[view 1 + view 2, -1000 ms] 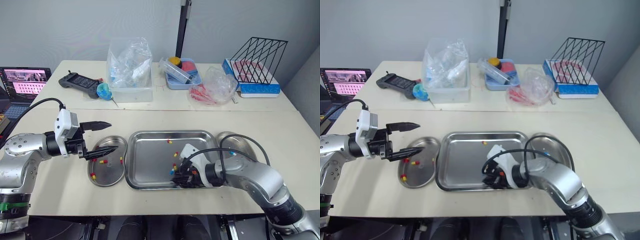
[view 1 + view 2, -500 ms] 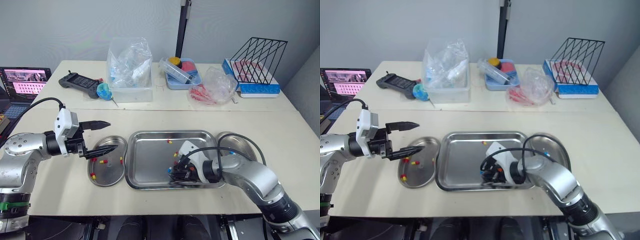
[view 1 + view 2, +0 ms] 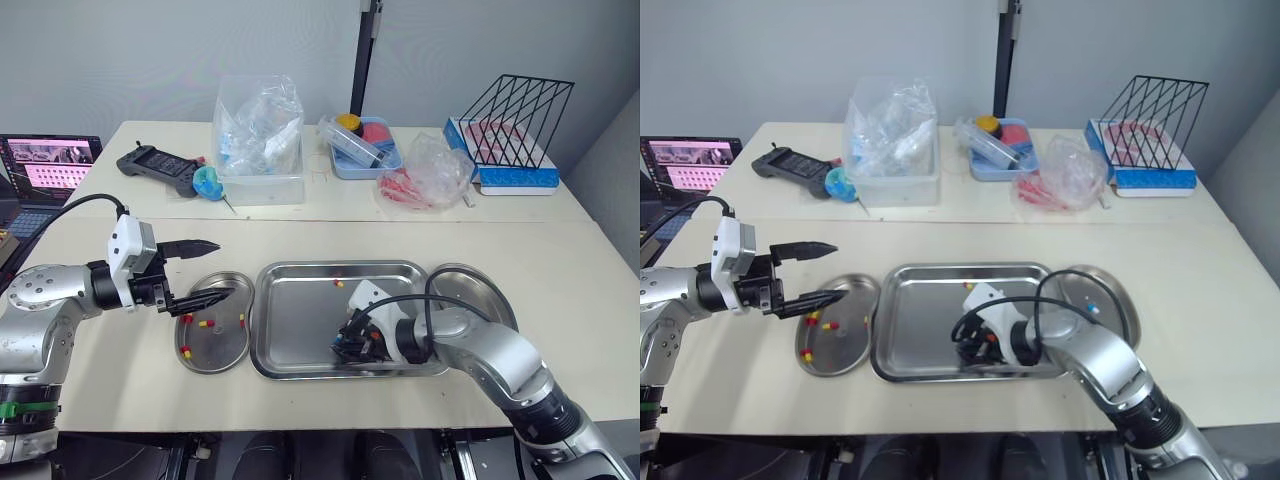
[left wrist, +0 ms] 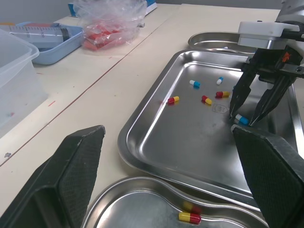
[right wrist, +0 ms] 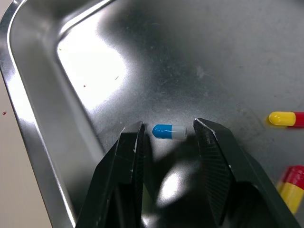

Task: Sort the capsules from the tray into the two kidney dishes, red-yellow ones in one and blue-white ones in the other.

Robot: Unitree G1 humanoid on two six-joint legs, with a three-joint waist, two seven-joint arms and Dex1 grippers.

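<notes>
Straddling a blue-white capsule point(image 5: 169, 131) with right gripper point(image 5: 168, 134), tips down on the tray point(image 3: 300, 300) floor close to tray's near rim. Fingers parted just wider than capsule, nothing pinched yet, set so closing would likely catch it. Red-yellow capsules point(image 5: 284, 118) loose just beside, further into tray. Left gripper point(image 3: 225, 268) wide open, empty, hanging over kidney dish point(image 3: 215, 350) left of tray with red-yellow ones in it, probably kept clear. Other dish point(image 3: 480, 290) right of tray, likely the blue-white destination.
</notes>
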